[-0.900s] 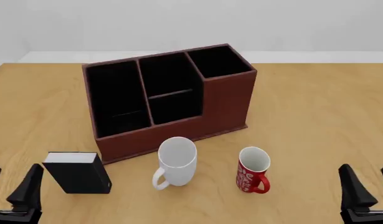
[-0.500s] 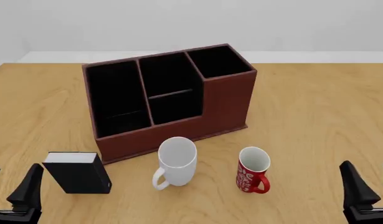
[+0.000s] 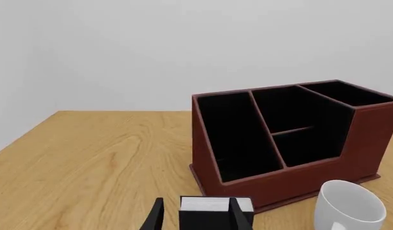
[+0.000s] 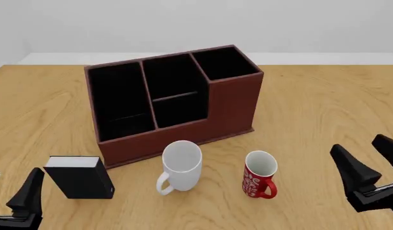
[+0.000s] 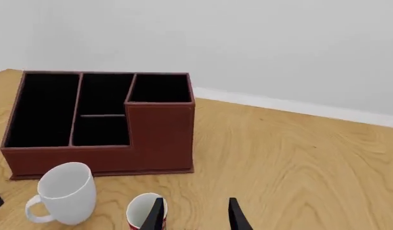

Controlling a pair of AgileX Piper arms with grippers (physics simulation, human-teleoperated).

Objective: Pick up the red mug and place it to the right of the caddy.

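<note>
Flat, even sim lighting, bright throughout, no obvious source direction. Shadows barely there: faint soft contact shading under the caddy (image 4: 177,103) and mugs. No glare on the table (image 4: 311,110). Everything sharp front to back, no blur, no visible edge distortion.

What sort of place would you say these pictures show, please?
Most likely a simulated tabletop workspace, not a real room: a bare wooden table against blank pale walls, holding desk-type props such as a caddy, a red mug and a white mug.
</note>
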